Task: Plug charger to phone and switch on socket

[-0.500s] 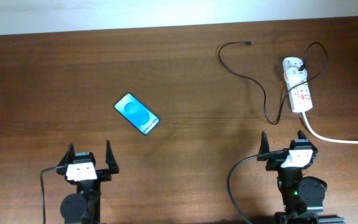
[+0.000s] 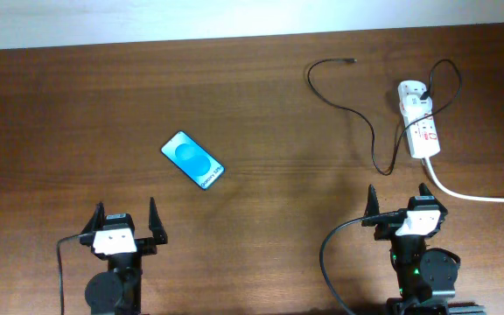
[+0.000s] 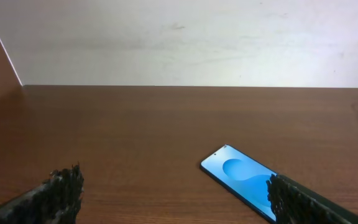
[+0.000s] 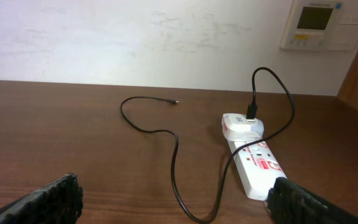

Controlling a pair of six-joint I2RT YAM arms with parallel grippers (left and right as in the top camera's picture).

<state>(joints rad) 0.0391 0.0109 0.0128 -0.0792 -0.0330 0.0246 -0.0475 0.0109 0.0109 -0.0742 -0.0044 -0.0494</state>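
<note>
One charger [image 2: 357, 112]: thin black cable, likely light and floppy, looping left from the socket [image 2: 422, 131] at far right, best pinched just behind its connector tip [image 2: 350, 60]; my left gripper [image 2: 127, 210] and right gripper [image 2: 397, 192] spread, empty.

Table [image 2: 261, 96] is dark brown wood grain. Phone [image 2: 192, 160] has a bright blue screen with a round swirl pattern and a dark frame. Socket [image 2: 419, 122] is white with red markings and a white cord [image 2: 471, 194]; charger [image 4: 176, 149] is a black cable with a white adapter.
</note>
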